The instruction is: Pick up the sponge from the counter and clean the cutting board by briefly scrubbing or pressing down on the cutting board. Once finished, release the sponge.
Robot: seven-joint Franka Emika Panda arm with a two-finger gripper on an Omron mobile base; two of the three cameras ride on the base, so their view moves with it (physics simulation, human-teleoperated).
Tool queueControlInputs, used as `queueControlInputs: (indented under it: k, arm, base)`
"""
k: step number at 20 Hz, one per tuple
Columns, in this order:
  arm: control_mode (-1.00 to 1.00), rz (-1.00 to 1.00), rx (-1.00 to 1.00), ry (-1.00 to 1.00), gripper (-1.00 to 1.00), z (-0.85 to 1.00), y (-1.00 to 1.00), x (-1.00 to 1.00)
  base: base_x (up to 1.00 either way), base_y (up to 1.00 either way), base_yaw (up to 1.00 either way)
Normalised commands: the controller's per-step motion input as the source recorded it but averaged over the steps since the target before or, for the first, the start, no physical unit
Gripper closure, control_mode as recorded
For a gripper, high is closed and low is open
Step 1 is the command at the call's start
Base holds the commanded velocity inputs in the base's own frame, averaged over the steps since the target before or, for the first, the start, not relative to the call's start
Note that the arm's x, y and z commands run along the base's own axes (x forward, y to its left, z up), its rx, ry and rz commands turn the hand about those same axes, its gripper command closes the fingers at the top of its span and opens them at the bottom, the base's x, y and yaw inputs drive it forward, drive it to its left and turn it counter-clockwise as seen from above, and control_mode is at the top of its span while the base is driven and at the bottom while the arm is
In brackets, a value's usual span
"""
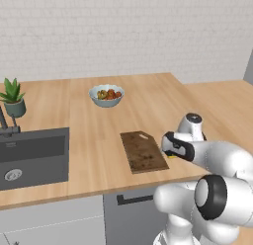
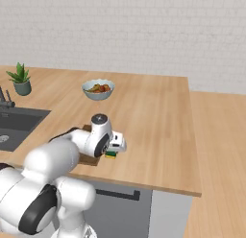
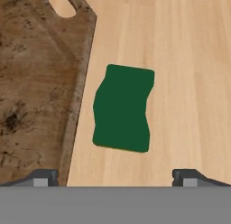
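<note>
The counter (image 1: 148, 98), a broad light wood-grain top over grey cabinets, is seen to carry a dark inset sink (image 1: 32, 157) at its left part. A small potted plant (image 1: 14, 97) is noted behind the sink, and a bowl of fruit (image 1: 106, 95) toward the back of the worktop.

The cutting board (image 1: 143, 151) is recorded lying flat near the front edge, dark brown and mottled, its light slot at the far end.

The sponge (image 3: 122, 108) is found on the bare counter just beside the board's right long edge, dark green face up, apart from the board by a narrow strip of wood. A sliver of its yellow underside is visible below the hand in the right base view.

The gripper (image 3: 115, 175) is held directly over the sponge, pointing down. Its fingertips (image 3: 43, 177) are spread wide, wider than the sponge, and nothing is held between them.
</note>
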Motion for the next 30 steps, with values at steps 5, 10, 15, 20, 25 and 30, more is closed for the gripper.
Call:
queueControlInputs:
  k: [5, 10, 15, 20, 25, 30]
  arm:
    - [-1.00, 0.00, 0.00, 0.00, -1.00, -0.13, 0.00, 0.12]
    - [-1.00, 0.00, 0.00, 0.00, -1.00, -0.09, 0.00, 0.15]
    - [-1.00, 0.00, 0.00, 0.00, -1.00, -0.12, 0.00, 0.14]
    - [-1.00, 0.00, 0.00, 0.00, -1.00, -0.14, -0.02, 0.13]
    - [-1.00, 0.00, 0.00, 0.00, -1.00, -0.14, -0.02, 0.13]
    - [-1.00, 0.00, 0.00, 0.00, -1.00, -0.12, -0.11, 0.09]
  base:
    - [0.00, 0.00, 0.00]
    - [0.00, 0.00, 0.00]
    - [0.00, 0.00, 0.00]
    - [0.00, 0.00, 0.00]
    - [0.00, 0.00, 0.00]
    - [0.00, 0.00, 0.00]
